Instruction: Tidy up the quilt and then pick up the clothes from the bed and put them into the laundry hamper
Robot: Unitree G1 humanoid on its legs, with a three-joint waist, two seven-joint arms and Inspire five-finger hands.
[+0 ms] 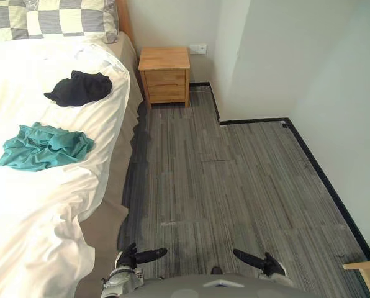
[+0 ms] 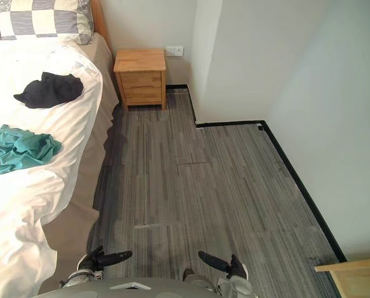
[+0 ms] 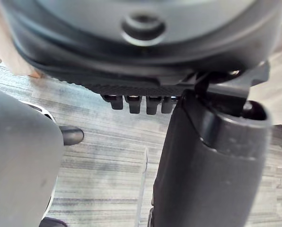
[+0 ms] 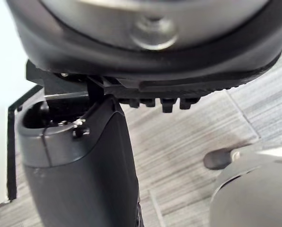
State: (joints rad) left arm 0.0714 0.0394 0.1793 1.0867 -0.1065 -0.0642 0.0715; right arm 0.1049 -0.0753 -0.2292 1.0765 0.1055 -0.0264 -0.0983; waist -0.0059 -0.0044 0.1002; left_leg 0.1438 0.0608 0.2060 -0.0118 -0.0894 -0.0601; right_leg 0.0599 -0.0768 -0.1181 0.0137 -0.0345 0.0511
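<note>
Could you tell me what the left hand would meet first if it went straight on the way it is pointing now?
Probably the grey floor: the left hand points down at it, with nothing visible between.

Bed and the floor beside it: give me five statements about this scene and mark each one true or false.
1. The black garment lies nearer the pillows than the teal garment does. True.
2. The teal garment lies on the pillows. False: it lies on the white quilt, apart from them.
3. A wooden nightstand stands against the wall beside the head of the bed. True.
4. The left robot hand and the right robot hand are both empty, low over the floor. True.
5. The black garment hangs from the right robot hand. False: it lies on the quilt.
</note>
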